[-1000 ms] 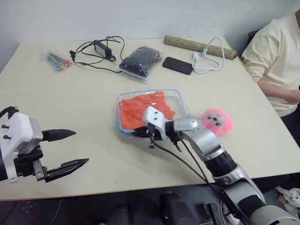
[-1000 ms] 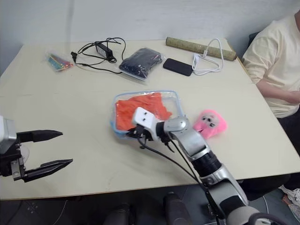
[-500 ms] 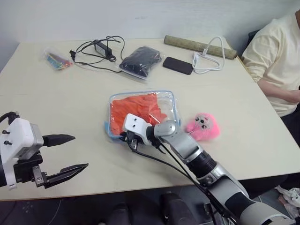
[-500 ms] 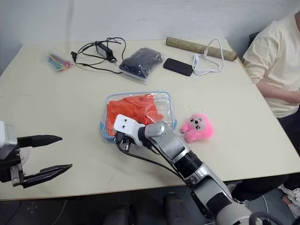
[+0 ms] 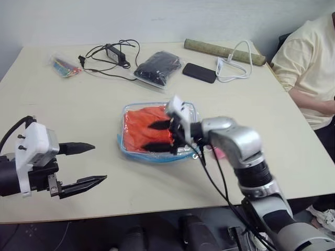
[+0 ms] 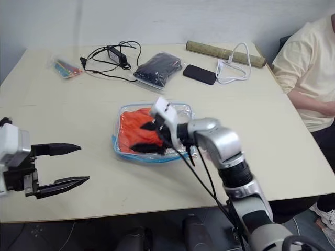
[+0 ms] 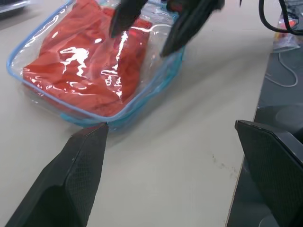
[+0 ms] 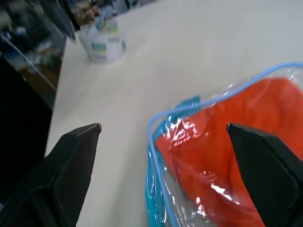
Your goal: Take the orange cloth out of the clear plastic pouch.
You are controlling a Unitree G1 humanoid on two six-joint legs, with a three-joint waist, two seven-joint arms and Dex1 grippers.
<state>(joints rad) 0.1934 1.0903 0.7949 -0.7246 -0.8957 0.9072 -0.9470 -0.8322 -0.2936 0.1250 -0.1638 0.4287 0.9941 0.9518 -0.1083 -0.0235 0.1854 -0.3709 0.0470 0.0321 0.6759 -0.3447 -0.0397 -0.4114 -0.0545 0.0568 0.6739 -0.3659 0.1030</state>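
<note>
Beige table (image 5: pixel 63 115) carries everything, with the clear plastic pouch (image 5: pixel 184 152) flat at frame centre, so either arm could reach it. Inside lies the orange cloth (image 5: pixel 137 125), not yet out. Just above the pouch hangs the right gripper (image 5: pixel 158 136), fingers spread and empty, rising away from it. Lower left, the left gripper (image 5: pixel 84 164) waits, jaws wide, holding nothing.

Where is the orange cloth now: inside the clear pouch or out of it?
Inside: the orange cloth lies under the glossy plastic of the clear pouch.
</note>
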